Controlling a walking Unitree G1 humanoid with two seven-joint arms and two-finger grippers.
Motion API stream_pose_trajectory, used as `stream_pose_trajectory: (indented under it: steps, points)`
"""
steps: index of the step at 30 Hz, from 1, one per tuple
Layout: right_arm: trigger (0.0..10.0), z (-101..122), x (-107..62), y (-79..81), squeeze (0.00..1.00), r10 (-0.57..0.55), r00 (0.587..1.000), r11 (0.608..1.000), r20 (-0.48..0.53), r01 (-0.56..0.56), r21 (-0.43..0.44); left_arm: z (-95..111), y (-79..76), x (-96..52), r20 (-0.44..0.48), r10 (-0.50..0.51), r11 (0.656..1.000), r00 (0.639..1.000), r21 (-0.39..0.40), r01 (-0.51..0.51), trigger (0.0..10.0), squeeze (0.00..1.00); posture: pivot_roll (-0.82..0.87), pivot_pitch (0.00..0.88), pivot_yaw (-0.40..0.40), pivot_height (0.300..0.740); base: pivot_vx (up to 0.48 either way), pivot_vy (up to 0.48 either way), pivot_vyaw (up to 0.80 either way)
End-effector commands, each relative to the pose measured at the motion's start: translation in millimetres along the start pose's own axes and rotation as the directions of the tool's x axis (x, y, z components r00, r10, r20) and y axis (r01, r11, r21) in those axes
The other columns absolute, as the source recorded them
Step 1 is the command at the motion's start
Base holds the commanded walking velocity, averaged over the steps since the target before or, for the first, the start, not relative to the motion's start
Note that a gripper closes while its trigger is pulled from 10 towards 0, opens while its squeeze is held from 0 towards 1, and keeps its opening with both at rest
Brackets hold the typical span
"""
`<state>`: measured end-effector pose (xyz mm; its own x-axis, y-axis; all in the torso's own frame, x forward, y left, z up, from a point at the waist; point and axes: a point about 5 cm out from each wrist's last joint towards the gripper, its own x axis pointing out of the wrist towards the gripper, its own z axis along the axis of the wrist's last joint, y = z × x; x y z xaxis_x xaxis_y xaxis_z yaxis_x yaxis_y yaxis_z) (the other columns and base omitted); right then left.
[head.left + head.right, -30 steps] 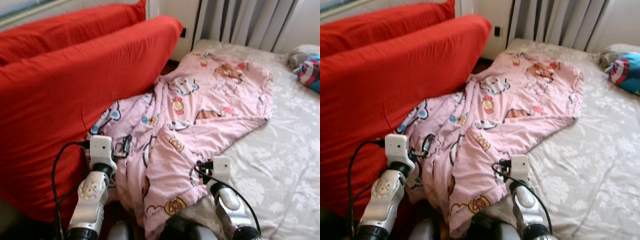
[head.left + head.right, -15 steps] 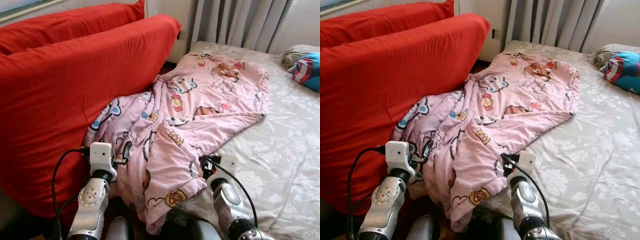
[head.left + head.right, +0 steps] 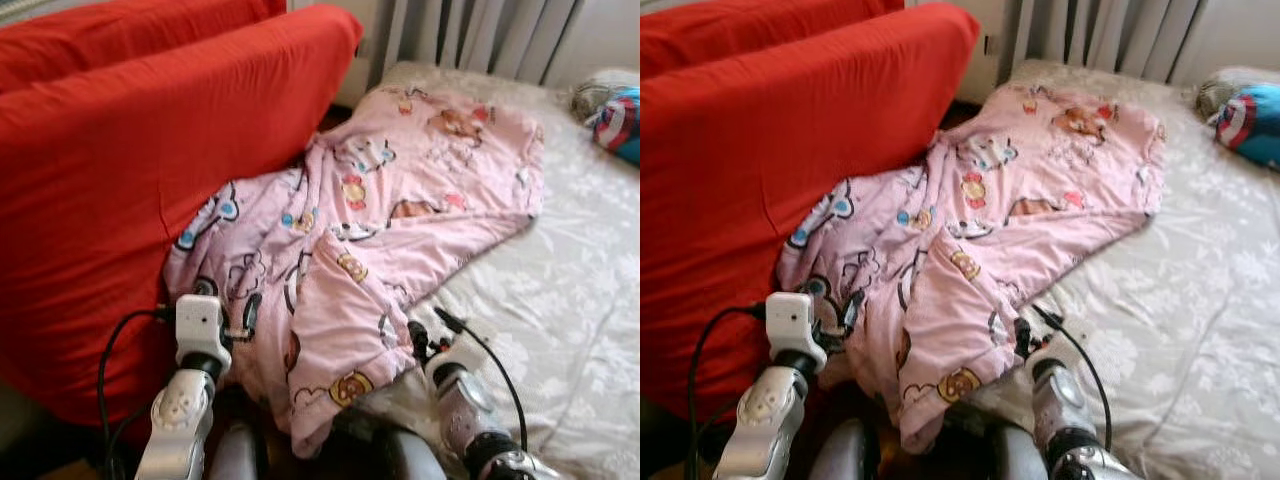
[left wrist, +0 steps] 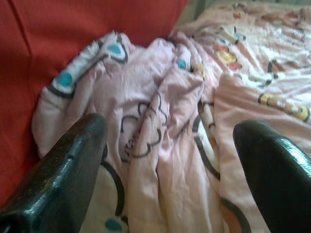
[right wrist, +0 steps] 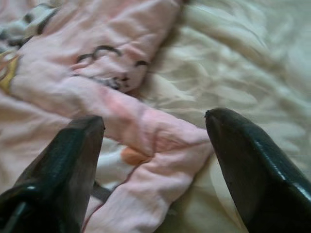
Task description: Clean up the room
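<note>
Where the pink blanket (image 3: 400,220) drapes bed (image 3: 560,300) and red sofa (image 3: 120,180), both grippers gape.

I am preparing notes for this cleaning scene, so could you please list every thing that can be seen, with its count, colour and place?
blanket: one, pink with cartoon prints, crumpled across the bed's left part, its near end hanging over the bed edge against the sofa.
sofa: one, red, on the left beside the bed.
bed sheet: one, pale cream with a flower pattern, covering the bed on the right.
cushion: one, blue, red and white, at the bed's far right corner.
curtains: grey-white, behind the bed.
left gripper: one, black fingers, open, over the blanket's folds near the sofa.
right gripper: one, black fingers, open, either side of the blanket's edge on the sheet.
</note>
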<state>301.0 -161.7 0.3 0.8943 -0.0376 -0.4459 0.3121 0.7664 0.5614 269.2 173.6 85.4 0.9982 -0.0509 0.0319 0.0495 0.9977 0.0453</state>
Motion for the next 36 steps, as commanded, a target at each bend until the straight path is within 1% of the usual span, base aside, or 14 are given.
stream_pose_trajectory:
  steps: [1,2,3,5,11,14,17,22,24,25,27,31,33,36]
  points:
    - [10.0,-4,0.3,1.5,0.85,-0.009,1.000,0.991,-0.015,0.011,0.133,-1,1.0,-5.5,-0.012,-0.002,1.000,1.000,-0.005,0.002,10.0,0.00,0.02,0.204,-0.037,0.610,0.000,0.000,0.00]
    - [10.0,-8,-0.4,1.0,0.00,-0.017,0.999,0.975,-0.032,0.024,0.220,-1,0.9,-8.8,-0.021,-0.002,1.000,1.000,-0.004,0.002,10.0,0.00,0.02,0.214,-0.038,0.610,0.000,0.000,0.00]
    - [10.0,-10,-0.8,0.5,0.00,-0.021,0.999,0.969,-0.041,0.031,0.245,-2,0.6,-10.3,-0.024,-0.002,1.000,1.000,-0.004,0.002,10.0,0.00,0.03,0.216,-0.039,0.610,0.000,0.000,0.00]
    - [10.0,-13,-1.4,-0.3,0.00,-0.025,0.998,0.965,-0.054,0.039,0.261,-1,-0.2,-12.8,-0.025,-0.002,1.000,1.000,-0.004,0.002,10.0,0.00,0.04,0.225,-0.041,0.610,0.000,0.000,0.00]
    - [10.0,-20,-2.6,3.0,0.00,0.025,0.996,0.957,-0.086,0.001,0.289,1,1.0,-18.7,-0.033,0.008,1.000,0.999,-0.006,-0.008,10.0,0.00,0.04,0.246,-0.048,0.610,0.000,0.000,0.00]
    - [10.0,-24,-4.2,1.7,0.00,0.039,0.993,0.959,-0.115,-0.005,0.282,1,-0.2,-24.1,-0.042,0.012,1.000,0.999,-0.007,-0.012,10.0,0.00,0.05,0.265,-0.053,0.610,0.000,0.000,0.00]
    - [10.0,-23,-3.8,0.6,0.00,0.055,0.989,0.968,-0.139,-0.019,0.249,0,-1.4,-27.7,-0.054,0.018,1.000,0.998,-0.009,-0.019,10.0,0.00,0.05,0.276,-0.059,0.610,0.000,0.000,0.00]
    - [10.0,-20,-2.1,4.3,0.00,0.077,0.988,0.960,-0.136,-0.036,0.279,0,-1.2,-28.8,-0.057,0.021,1.000,0.998,-0.009,-0.021,10.0,0.00,0.05,0.279,-0.062,0.610,0.000,0.000,0.00]
    - [10.0,-23,-1.7,8.8,0.00,0.095,0.978,0.961,-0.183,-0.043,0.273,1,-1.4,-30.7,-0.063,0.023,1.000,0.998,-0.008,-0.024,10.0,0.00,0.06,0.287,-0.065,0.610,0.000,0.000,0.00]
    - [10.0,-23,-1.7,8.8,0.00,0.095,0.978,0.961,-0.183,-0.043,0.273,1,-1.4,-30.7,-0.063,0.023,1.000,0.998,-0.008,-0.024,10.0,0.00,0.06,0.287,-0.065,0.610,0.000,0.000,0.00]
    - [10.0,-23,-1.2,11.5,0.00,0.109,0.978,0.951,-0.179,-0.049,0.306,1,-1.3,-32.1,-0.066,0.026,1.000,0.997,-0.008,-0.027,10.0,0.00,0.06,0.290,-0.066,0.610,0.000,0.000,0.00]
    - [10.0,-20,1.1,26.8,0.00,0.210,0.964,0.927,-0.164,-0.143,0.345,2,2.5,-35.3,-0.074,0.035,0.999,0.997,0.000,-0.036,10.0,0.00,0.07,0.297,-0.068,0.610,0.000,0.000,0.00]
    - [10.0,-19,1.8,32.0,0.00,0.238,0.958,0.920,-0.160,-0.169,0.354,2,4.2,-36.2,-0.078,0.040,0.999,0.996,0.004,-0.040,10.0,0.00,0.08,0.298,-0.068,0.610,0.000,0.000,0.00]
    - [10.0,-18,2.3,34.8,0.00,0.256,0.954,0.913,-0.157,-0.185,0.363,2,4.2,-37.4,-0.084,0.042,0.999,0.996,0.006,-0.041,10.0,0.00,0.08,0.300,-0.067,0.610,0.000,0.000,0.00]
